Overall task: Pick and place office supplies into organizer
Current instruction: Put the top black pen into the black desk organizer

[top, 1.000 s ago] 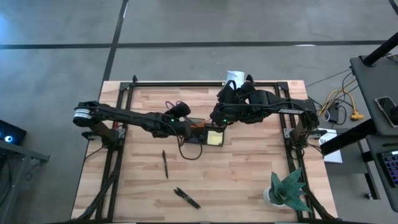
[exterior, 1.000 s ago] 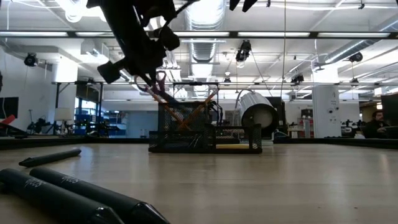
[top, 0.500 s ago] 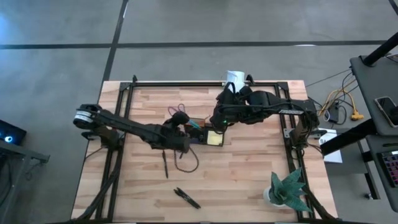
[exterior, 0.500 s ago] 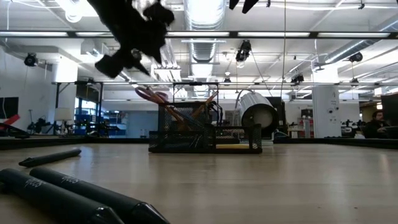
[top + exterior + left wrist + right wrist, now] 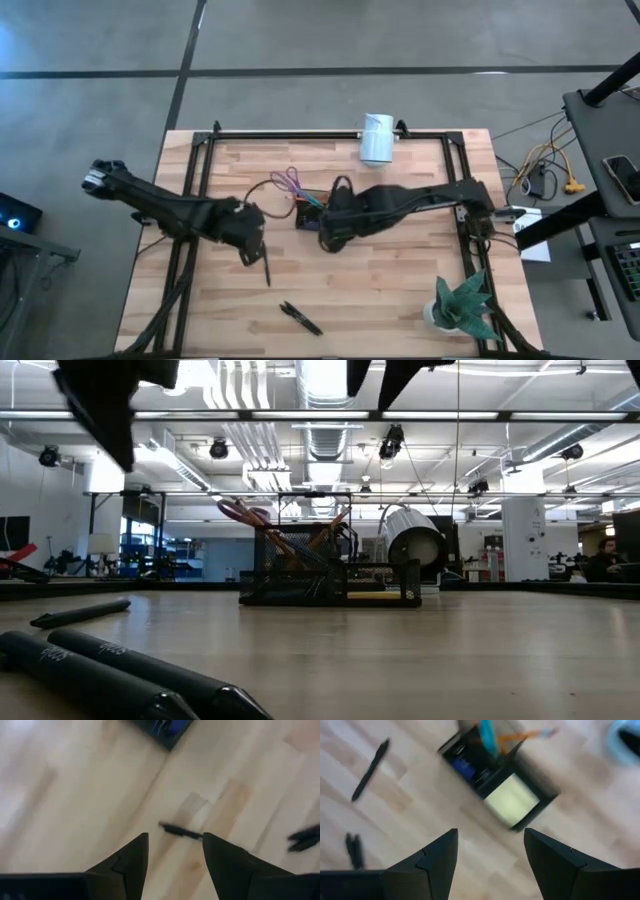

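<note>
We log the organizer (image 5: 312,210) mid-tabletop (image 5: 400,280), scissors (image 5: 290,182) and sticky-note pad (image 5: 511,800) already inside; left pincer (image 5: 173,852), released, hovers over the pen (image 5: 181,831) beside it, likely to grasp; right pincer (image 5: 490,851) released above organizer.

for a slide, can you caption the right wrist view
Open right gripper above the organizer, which holds a yellow pad; a pen lies on the table beside it.

Wooden worktop (image 5: 390,280) framed by black metal rails (image 5: 300,133), with a white cylinder (image 5: 377,138) lying at its far edge, a green spiky plant (image 5: 461,305) at the near right corner, and grey floor (image 5: 300,40) beyond.
</note>
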`<state>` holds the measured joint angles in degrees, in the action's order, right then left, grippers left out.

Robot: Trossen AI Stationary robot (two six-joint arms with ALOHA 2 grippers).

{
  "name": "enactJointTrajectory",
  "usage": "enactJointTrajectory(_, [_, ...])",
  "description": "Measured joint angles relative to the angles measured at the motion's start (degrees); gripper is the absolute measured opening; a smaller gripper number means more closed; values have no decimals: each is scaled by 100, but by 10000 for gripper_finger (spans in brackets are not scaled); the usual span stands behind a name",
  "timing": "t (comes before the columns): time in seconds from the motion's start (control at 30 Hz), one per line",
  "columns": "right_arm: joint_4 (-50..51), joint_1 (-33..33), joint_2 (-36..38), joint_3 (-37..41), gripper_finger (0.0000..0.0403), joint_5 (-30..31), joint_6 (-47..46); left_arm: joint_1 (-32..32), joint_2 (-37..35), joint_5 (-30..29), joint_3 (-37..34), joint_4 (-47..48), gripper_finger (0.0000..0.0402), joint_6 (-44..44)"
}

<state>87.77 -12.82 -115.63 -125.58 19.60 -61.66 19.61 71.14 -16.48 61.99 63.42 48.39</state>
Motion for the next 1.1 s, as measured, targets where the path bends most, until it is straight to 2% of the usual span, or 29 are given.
enactJointTrajectory(0.13, [-51,-65,-279,0,219,-177,-564,326,31,-28,-483,-110,171,1936])
enactJointTrajectory(0.37, [214,-278,-407,49,219,186,-1647,822,134,-76,-1376,-1346,171,3758])
enactJointTrajectory(0.5, [210,-571,-306,127,219,345,-1807,839,362,-42,-1635,-1999,171,4126])
enactJointTrajectory(0.63, [226,-980,6,430,219,621,-1865,720,807,-45,-1643,-1934,171,4449])
enactJointTrajectory(0.73, [224,-1164,350,921,219,890,-2099,566,1191,53,-1608,-1961,171,4871])
enactJointTrajectory(0.87, [240,-1178,875,1716,219,1019,-2402,347,1691,256,-1449,-2102,171,5008])
enactJointTrajectory(1.1, [225,-1180,1605,2825,219,1073,-2029,35,2224,453,-1166,-2331,168,5026])
